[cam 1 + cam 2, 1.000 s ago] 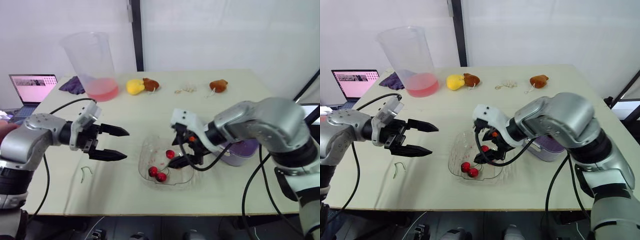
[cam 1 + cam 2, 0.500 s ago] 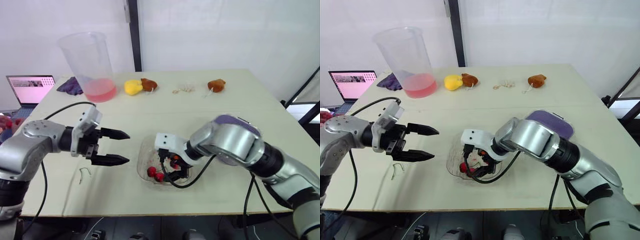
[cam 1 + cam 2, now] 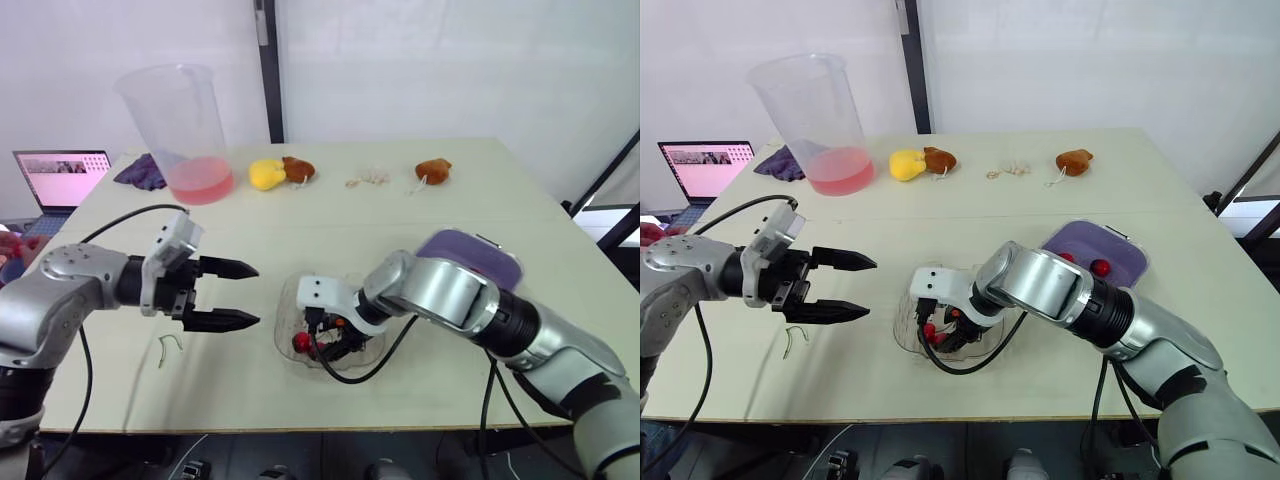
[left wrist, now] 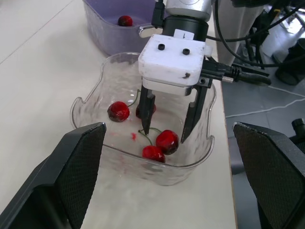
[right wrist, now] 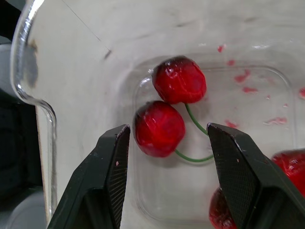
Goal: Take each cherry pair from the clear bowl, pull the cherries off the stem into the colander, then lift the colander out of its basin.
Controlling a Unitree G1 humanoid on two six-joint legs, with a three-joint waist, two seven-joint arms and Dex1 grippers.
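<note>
Left eye view: counter [image 3: 330, 215] carries the purple colander [image 3: 1110, 243] on the robot's right, with 2 cherries [image 3: 1100, 267] in it. Clear bowl [image 4: 190, 167] sits just beside it, front-centre. Right hand [image 4: 164, 134] is down inside the bowl, fingers spread, straddling 1 cherry pair [image 5: 159, 129] on the bowl floor; can't tell if the tips touch it. 2 more cherries [image 4: 118, 110] lie in the bowl. Left hand [image 3: 254, 294] hovers left of the bowl, spread, empty. Loose green stem [image 3: 170, 347] lies on the counter near it.
</note>
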